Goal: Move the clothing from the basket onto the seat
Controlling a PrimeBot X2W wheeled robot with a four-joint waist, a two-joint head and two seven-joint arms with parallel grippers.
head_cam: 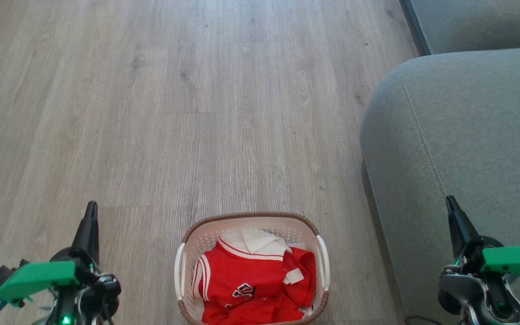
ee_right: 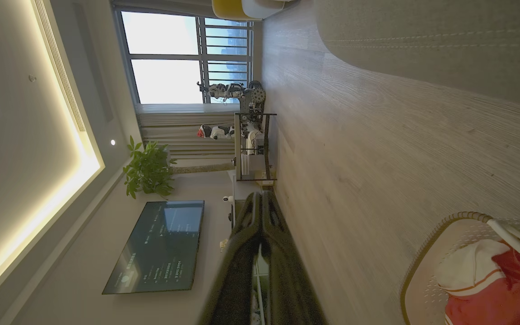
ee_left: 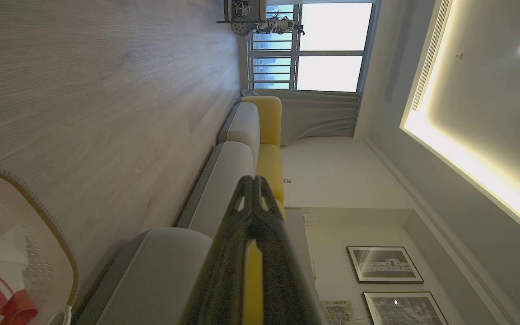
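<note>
At the bottom centre of the head view, the basket (head_cam: 251, 215) stands on the wood-grain floor (head_cam: 151, 113); its near end is cut off by the frame edge. The clothing (head_cam: 251, 275) lies inside the basket, red fabric bunched below the brown rim, with a white collar (head_cam: 255, 240) uppermost at the far end.

Clearances:
- Ahead of the basket and to the robot's left, the floor is open boards.
- To the robot's right, the seat (head_cam: 458, 135) presents a rounded cushion edge with a stitched seam (head_cam: 418, 131) running along it. A narrow strip of floor separates the basket's right handle from the base of the seat; the two do not touch.
- A second cushion section lies beyond, past a dark gap at the upper right.

Left gripper (head_cam: 91, 206): fingers pressed together, nothing between them, positioned over the floor well left of the basket. Right gripper (head_cam: 449, 201): fingers pressed together, nothing between them, seen against the front face of the seat.

Markings: a dark-and-white logo (head_cam: 243, 290) on the chest of the clothing, not legible. In the right wrist view, a wall television (ee_right: 158, 246) displays lines of text too small to read.
</note>
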